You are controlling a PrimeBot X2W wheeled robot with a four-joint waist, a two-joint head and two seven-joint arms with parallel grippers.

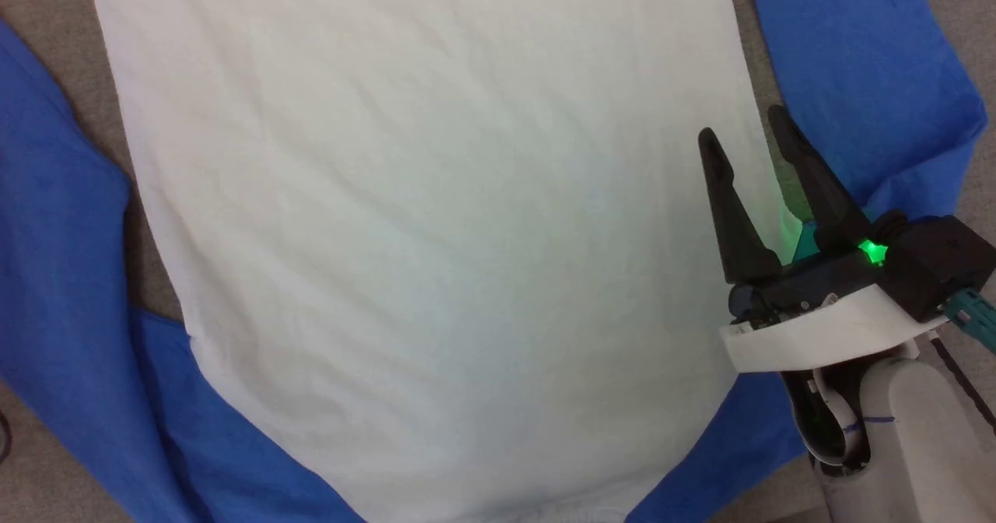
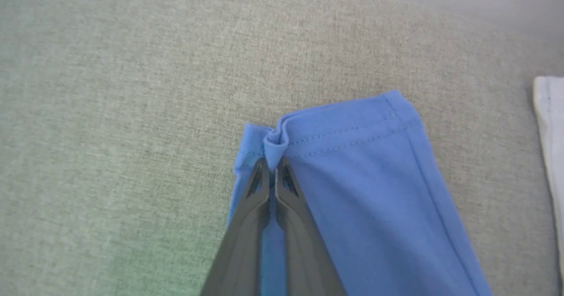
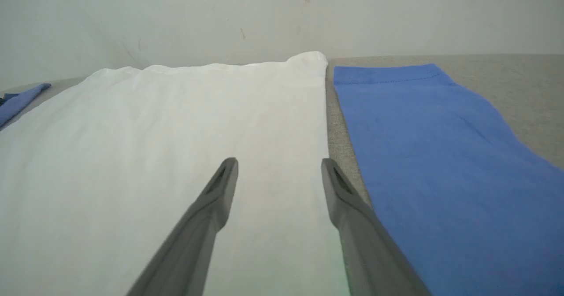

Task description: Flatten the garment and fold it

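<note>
The garment (image 1: 436, 235) lies spread flat on grey cloth, white body in the middle and blue sleeves on both sides. In the left wrist view my left gripper (image 2: 274, 166) is shut on the hem of a blue sleeve (image 2: 361, 172), with a small fold of blue cloth bunched at the fingertips. My right gripper (image 1: 747, 138) hovers open over the white body's right edge, beside the other blue sleeve (image 1: 856, 64). The right wrist view has that gripper (image 3: 280, 164) with its fingers wide apart above the white cloth (image 3: 176, 133), next to the sleeve (image 3: 440, 155).
A grey woven surface (image 2: 132, 89) lies under the garment, with bare patches (image 3: 506, 80) beyond the sleeves. A pale wall (image 3: 264, 14) rises at the surface's far end. The white hem corner (image 2: 548, 111) shows at the right of the left wrist view.
</note>
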